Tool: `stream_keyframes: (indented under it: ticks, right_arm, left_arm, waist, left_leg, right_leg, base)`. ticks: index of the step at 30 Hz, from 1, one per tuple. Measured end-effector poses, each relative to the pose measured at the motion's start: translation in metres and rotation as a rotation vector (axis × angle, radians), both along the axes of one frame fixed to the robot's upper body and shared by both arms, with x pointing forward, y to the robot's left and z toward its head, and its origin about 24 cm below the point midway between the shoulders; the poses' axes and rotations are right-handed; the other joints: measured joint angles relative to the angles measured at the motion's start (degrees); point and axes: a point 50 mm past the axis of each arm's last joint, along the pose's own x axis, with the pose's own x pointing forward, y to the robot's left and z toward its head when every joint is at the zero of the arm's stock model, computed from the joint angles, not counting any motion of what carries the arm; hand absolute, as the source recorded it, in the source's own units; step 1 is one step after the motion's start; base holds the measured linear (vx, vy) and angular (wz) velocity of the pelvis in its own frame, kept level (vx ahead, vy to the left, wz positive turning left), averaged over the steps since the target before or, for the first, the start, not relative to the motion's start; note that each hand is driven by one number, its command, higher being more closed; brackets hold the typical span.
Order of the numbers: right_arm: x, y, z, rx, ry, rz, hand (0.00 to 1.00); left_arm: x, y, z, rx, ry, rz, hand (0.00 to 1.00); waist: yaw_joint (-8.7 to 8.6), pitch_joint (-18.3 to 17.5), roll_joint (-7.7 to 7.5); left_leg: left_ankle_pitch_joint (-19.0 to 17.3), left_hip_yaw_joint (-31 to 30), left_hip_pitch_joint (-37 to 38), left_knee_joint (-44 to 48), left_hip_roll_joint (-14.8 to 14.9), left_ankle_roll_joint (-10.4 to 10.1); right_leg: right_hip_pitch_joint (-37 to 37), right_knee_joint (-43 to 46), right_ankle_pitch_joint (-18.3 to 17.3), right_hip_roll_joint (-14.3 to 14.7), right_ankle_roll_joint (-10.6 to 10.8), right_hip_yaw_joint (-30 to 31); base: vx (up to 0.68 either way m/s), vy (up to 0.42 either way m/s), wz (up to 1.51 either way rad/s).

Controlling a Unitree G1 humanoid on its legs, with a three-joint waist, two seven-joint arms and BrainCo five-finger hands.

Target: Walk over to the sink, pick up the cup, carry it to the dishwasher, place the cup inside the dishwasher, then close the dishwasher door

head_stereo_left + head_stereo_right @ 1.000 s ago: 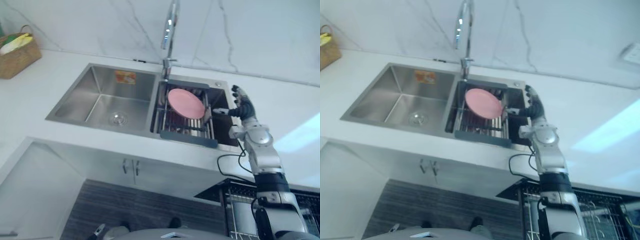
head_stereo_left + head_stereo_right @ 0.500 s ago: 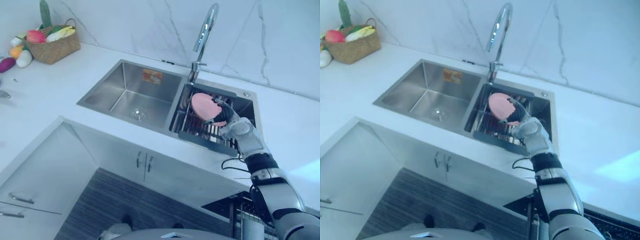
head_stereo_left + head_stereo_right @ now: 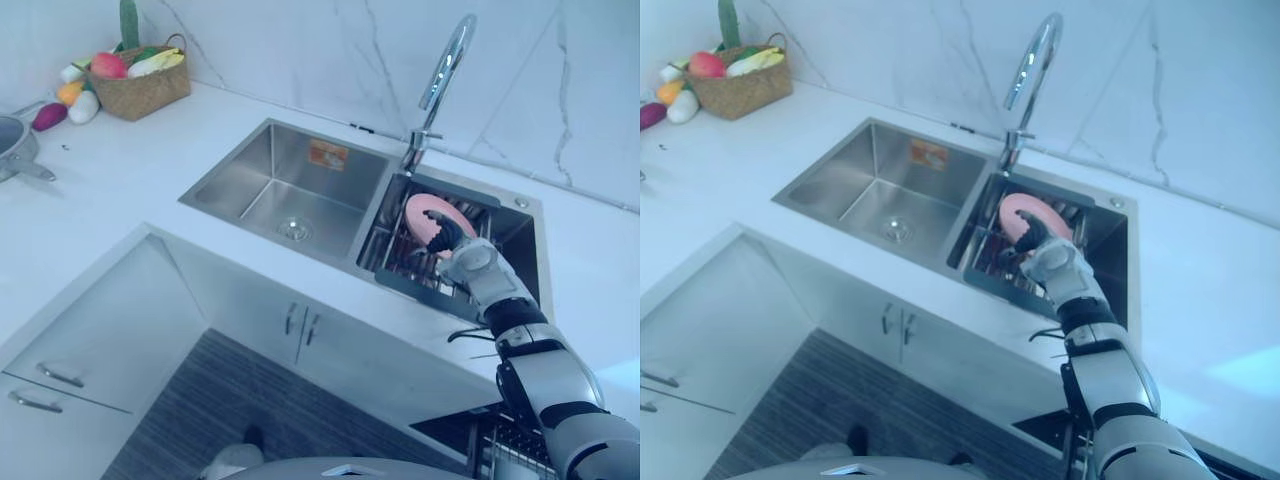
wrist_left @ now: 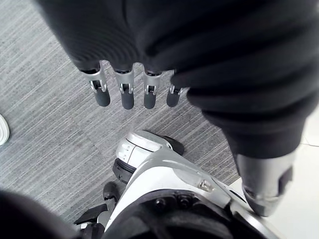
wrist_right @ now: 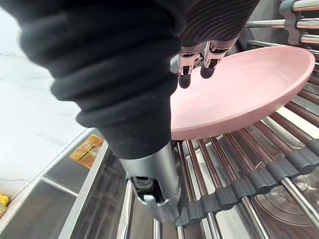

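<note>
Had fingers (image 5: 184,78) loose, uncurled, tips at pink plate (image 5: 249,89) rim, thumb (image 5: 149,196) apart, nothing gripped. Prob. needed thumb under rim, fingers over, firm pinch before lifting off rack (image 5: 234,164). Had right hand (image 3: 462,255) in sink (image 3: 250,170), right basin, centre-right of frame, forearm up from lower right. Hung left hand (image 4: 126,92) open, idle.

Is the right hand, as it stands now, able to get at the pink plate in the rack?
Probably yes. The right hand hovers just over the plate, fingertips close to its face, and nothing lies between them. The plate rests tilted on the rack, with its rim free.
</note>
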Motion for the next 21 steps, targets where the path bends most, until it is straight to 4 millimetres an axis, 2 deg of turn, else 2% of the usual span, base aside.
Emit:
stream_keyframes:
  ticks: [15,16,21]
  right_arm:
    - [0.0,-0.011,-0.002,-0.043,0.03,-0.093,0.0]
    - [-0.001,-0.013,-0.004,-0.052,0.042,-0.097,1.0]
    - [-0.003,-0.015,-0.007,-0.073,0.056,-0.109,1.0]
  left_arm:
    - [0.003,0.002,0.0,0.019,-0.033,-0.025,0.0]
    - [0.004,0.003,0.0,0.023,-0.038,-0.033,0.0]
    - [0.006,0.003,0.001,0.028,-0.055,-0.044,0.0]
  waist:
    - [0.88,1.86,-0.14]
    - [1.03,1.99,-0.13]
    - [1.2,2.29,-0.16]
  left_leg:
    - [0.25,-0.23,-0.1,-0.01,-0.05,-0.01]
    - [0.27,-0.37,-0.16,-0.02,-0.07,0.01]
    - [0.43,-1.39,-0.53,-0.02,-0.19,0.08]
  right_leg:
    - [0.26,0.02,-0.05,-0.06,0.04,-0.62]
    - [0.28,0.02,-0.07,-0.07,0.07,-0.78]
    - [0.38,0.03,-0.24,-0.12,0.24,-1.63]
  base:
    - [0.02,0.009,0.01]
    - [0.03,0.014,0.06]
    - [0.05,0.011,0.11]
